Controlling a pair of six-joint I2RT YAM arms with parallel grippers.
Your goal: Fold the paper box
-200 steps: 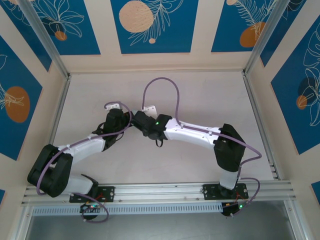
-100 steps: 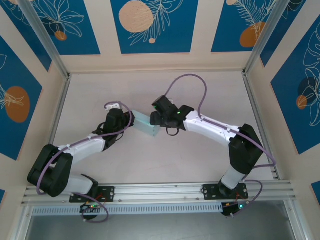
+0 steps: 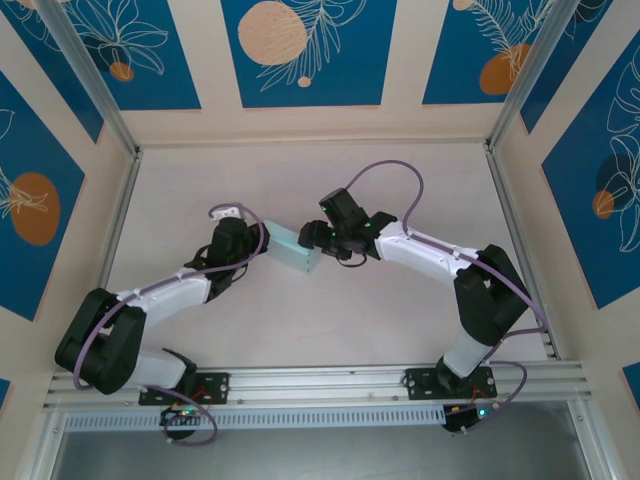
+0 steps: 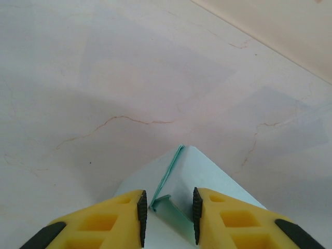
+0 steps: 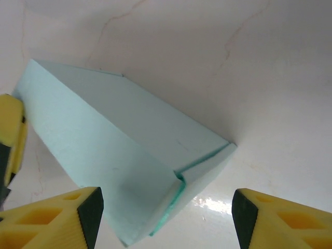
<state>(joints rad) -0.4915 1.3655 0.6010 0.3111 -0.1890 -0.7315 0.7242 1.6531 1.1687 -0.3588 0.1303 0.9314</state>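
The paper box (image 3: 292, 250) is a pale light-blue rectangular box lying between my two grippers at the table's middle. My left gripper (image 3: 258, 240) is at its left end, and in the left wrist view the left gripper (image 4: 167, 215) is part open around a folded end flap of the box (image 4: 207, 171). My right gripper (image 3: 318, 238) sits at the box's right end. In the right wrist view the right gripper (image 5: 166, 218) is wide open, its fingers (image 5: 89, 210) straddling the box's near corner (image 5: 104, 135) without touching it. The end flaps there show a slightly gaping seam.
The pale marbled tabletop (image 3: 400, 320) surrounds the box. A metal frame rail (image 3: 515, 230) runs along the right side and another along the left (image 3: 118, 230). A purple cable (image 3: 385, 175) loops above the right arm.
The right arm swung back off the box, uncovering it, and its open gripper now sits closer to the box's right end. The left arm has stayed put.
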